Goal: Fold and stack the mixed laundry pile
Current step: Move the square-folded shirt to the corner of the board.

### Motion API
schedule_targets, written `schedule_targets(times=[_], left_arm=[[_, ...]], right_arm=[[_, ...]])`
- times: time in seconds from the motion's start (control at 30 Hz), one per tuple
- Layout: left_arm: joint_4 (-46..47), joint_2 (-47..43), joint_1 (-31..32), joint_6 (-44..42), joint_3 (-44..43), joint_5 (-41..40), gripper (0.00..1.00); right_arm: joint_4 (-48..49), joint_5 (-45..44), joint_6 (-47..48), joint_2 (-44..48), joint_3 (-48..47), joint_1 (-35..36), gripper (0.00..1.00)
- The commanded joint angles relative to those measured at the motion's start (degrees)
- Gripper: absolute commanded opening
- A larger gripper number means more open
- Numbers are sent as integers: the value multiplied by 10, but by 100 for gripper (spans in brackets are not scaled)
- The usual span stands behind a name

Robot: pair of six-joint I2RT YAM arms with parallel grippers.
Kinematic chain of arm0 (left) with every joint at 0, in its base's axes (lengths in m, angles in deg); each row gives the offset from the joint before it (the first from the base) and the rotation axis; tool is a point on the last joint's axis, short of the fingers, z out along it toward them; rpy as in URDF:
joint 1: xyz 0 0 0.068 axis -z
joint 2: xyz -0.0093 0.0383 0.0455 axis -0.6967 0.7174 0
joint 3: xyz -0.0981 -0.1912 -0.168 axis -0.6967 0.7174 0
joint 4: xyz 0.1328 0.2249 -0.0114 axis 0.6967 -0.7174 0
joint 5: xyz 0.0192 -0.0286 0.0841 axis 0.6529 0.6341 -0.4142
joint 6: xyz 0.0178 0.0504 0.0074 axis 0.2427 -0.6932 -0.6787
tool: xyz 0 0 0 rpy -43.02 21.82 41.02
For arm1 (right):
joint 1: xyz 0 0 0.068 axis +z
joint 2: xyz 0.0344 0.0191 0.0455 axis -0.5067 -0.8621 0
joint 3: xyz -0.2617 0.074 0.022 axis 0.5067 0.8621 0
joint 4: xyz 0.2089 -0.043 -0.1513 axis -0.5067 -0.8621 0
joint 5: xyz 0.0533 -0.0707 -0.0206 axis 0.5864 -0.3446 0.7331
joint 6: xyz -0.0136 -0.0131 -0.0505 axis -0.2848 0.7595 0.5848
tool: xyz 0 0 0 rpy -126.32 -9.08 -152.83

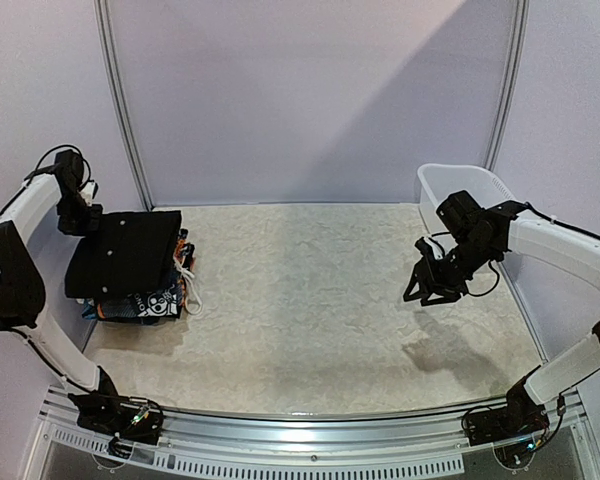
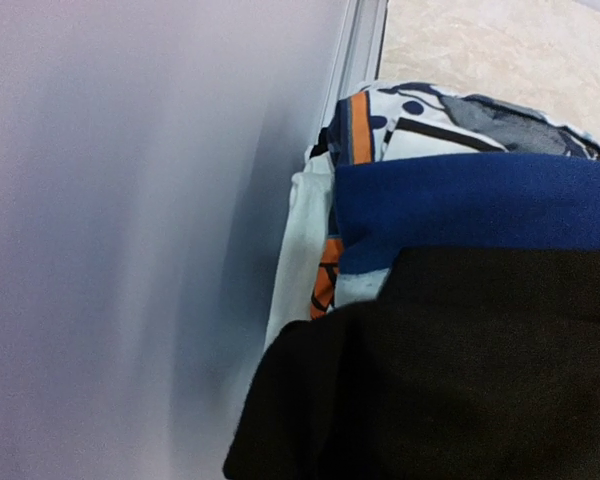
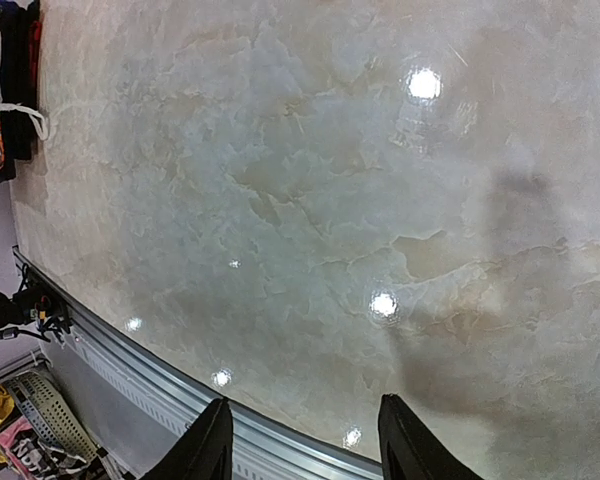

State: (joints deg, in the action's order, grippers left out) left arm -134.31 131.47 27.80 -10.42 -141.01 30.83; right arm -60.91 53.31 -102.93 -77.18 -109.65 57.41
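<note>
The laundry is stacked at the table's left edge, with a large black garment (image 1: 125, 250) on top. Under it lie a navy blue layer (image 2: 480, 205) and a blue cartoon-print piece with orange bits (image 1: 150, 303). My left gripper (image 1: 83, 218) hangs at the stack's far left corner, against the black cloth (image 2: 460, 380). That cloth hides its fingers in the left wrist view. The jaws are shut, and I cannot tell whether they pinch the fabric. My right gripper (image 1: 430, 290) hovers open over bare table on the right, with nothing between its fingers (image 3: 208, 445).
A white plastic tub (image 1: 460, 180) stands at the back right, behind my right arm. A white drawstring (image 1: 187, 275) trails off the stack's right side. The purple side wall (image 2: 130, 240) is close to the stack's left. The metal front rail (image 3: 130, 365) runs along the near edge.
</note>
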Motion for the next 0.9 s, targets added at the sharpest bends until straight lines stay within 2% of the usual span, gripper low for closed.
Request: schedule_targets(times=[0.0, 0.3, 0.53, 0.67, 0.7, 0.83, 0.87], left_arm=[[35, 21, -16, 21, -13, -48, 0], [27, 48, -19, 31, -42, -26, 1], [1, 26, -17, 62, -66, -11, 51], [-29, 17, -16, 87, -97, 8, 74], [-36, 12, -16, 90, -105, 16, 78], [-63, -11, -9, 102, -123, 33, 81], [-64, -20, -8, 106, -121, 38, 86]], right_arm=[[-13, -11, -6, -3, -13, 3, 50], [-3, -11, -12, 7, 1, 3, 50], [17, -9, -27, 28, 27, 3, 50], [24, -8, -29, 33, 31, 3, 50], [26, -7, -30, 34, 31, 3, 50], [35, -3, -31, 33, 33, 3, 50], [37, -2, -32, 33, 33, 3, 50]])
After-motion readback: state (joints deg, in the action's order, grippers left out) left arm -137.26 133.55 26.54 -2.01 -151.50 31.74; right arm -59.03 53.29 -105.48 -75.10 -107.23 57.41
